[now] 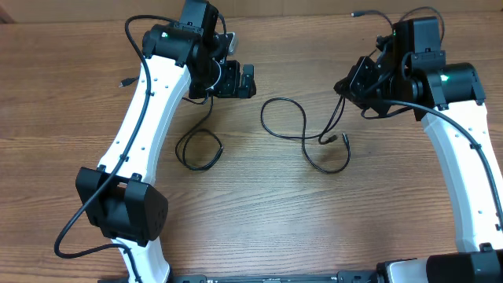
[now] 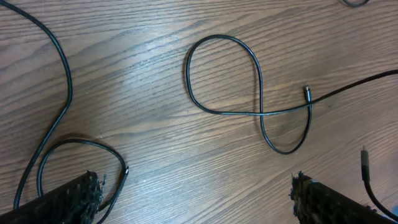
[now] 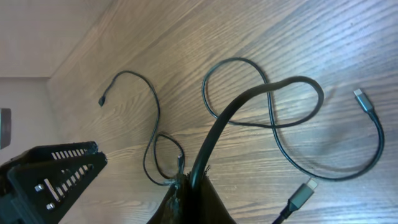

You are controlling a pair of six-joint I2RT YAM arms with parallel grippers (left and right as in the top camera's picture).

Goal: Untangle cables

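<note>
In the right wrist view the thin black cable nearest the lens is blurred, its lower end lost in the dark blur of the closed right pincer. A black cord with a silver plug is cut by the bottom edge. In the left wrist view only the fingertips of the spread left pincer show; a long black cord exits at the top-left corner. Overhead, a tiny plug end is too small to identify.
</note>
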